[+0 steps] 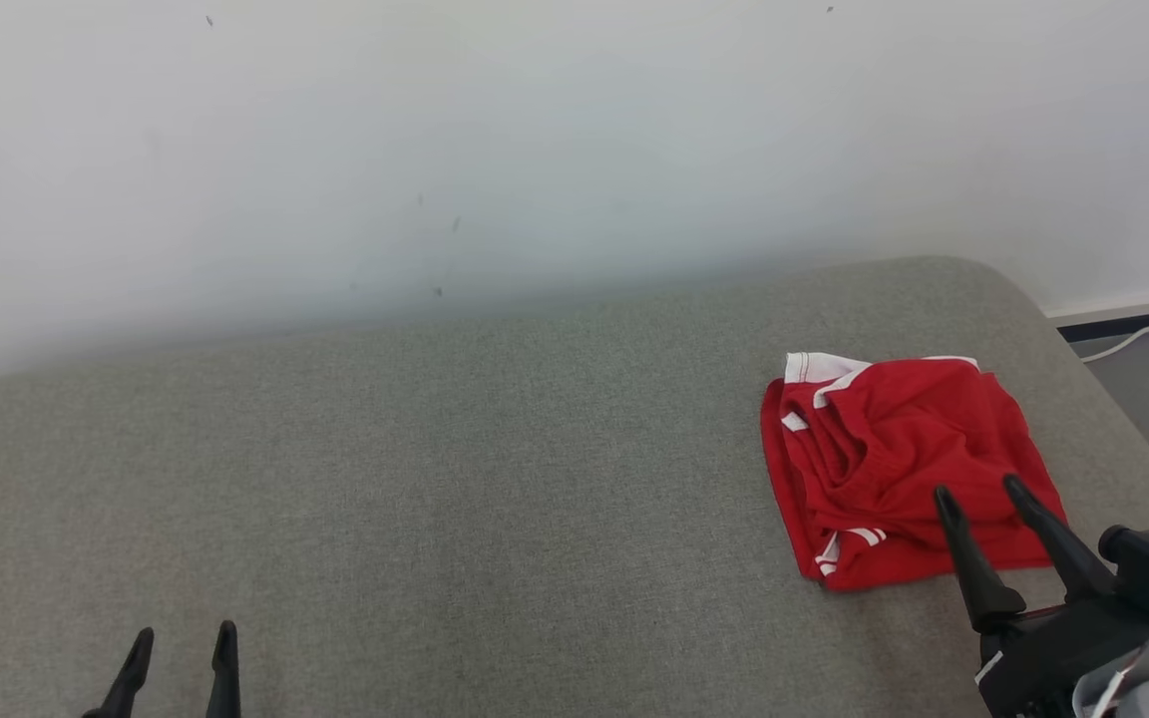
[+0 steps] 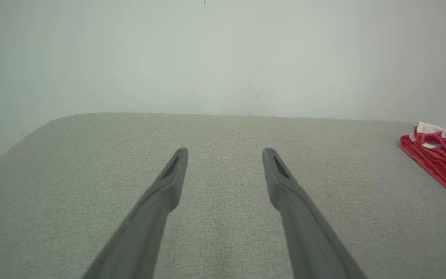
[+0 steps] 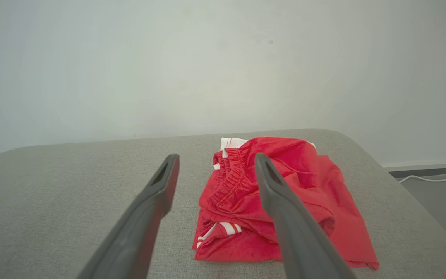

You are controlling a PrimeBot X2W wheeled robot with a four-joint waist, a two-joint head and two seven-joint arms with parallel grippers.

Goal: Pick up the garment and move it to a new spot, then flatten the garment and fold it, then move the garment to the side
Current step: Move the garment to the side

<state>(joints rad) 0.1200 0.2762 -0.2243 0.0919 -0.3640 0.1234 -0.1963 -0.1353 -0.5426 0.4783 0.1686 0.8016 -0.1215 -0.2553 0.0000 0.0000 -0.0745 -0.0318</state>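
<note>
Left gripper: lower left of the head view, fingers pointing up-frame, spread wide, nothing between them, over bare grey cushion. The left wrist view shows the same wide fork, with the cushion beneath.

Right gripper: lower right, fingers angled up and left, also wide apart and holding nothing. Its tips overlap the near edge of the red garment; can't tell whether they touch it.

The garment is red with white trim and an elastic waistband, bunched in a rough square at the cushion's right end, near the rounded corner. A white cable lies on the floor at far right.
</note>
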